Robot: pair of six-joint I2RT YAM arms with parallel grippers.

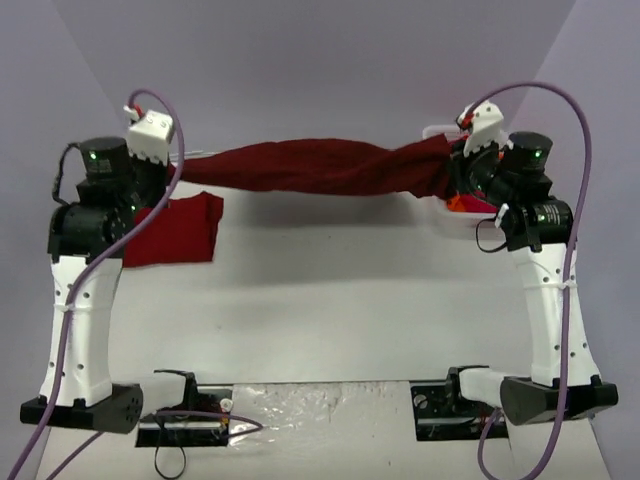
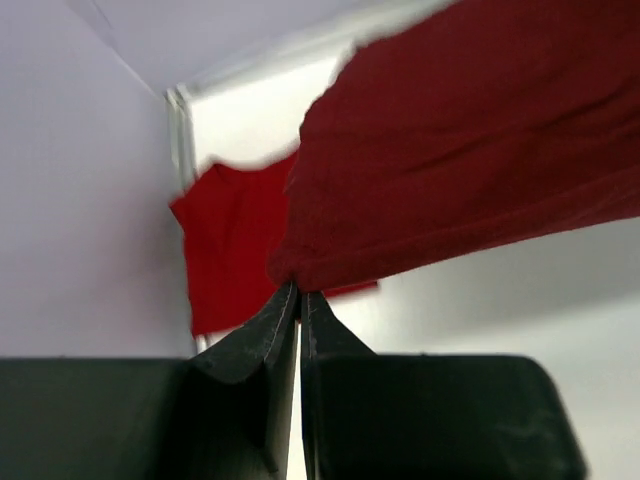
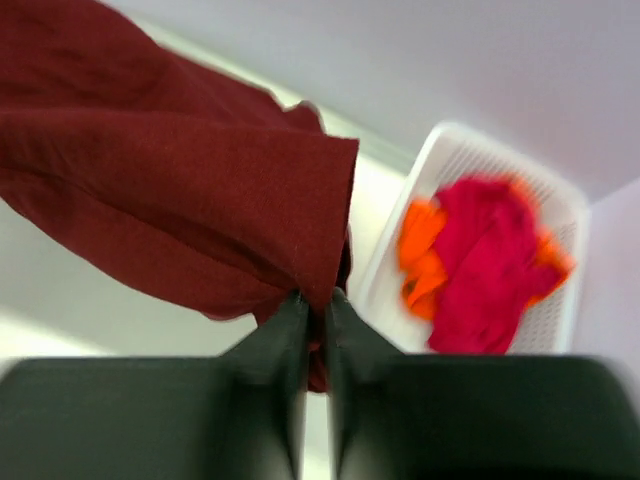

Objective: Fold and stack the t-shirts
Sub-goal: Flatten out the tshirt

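Note:
A large dark maroon t-shirt point(image 1: 310, 168) hangs stretched in the air between my two grippers, above the far part of the table. My left gripper point(image 1: 182, 166) is shut on its left end; in the left wrist view point(image 2: 298, 288) the jaws pinch the cloth point(image 2: 470, 150). My right gripper point(image 1: 455, 150) is shut on its right end, seen in the right wrist view point(image 3: 315, 298) with cloth point(image 3: 180, 190) between the jaws. A brighter red t-shirt point(image 1: 178, 230) lies flat on the table at the left; it also shows in the left wrist view point(image 2: 235, 245).
A white lattice basket point(image 3: 555, 300) at the far right holds a crimson t-shirt point(image 3: 485, 260) and an orange one point(image 3: 420, 255); its edge shows in the top view point(image 1: 458, 215). Purple walls close the back and sides. Cables and mounts lie at the near edge.

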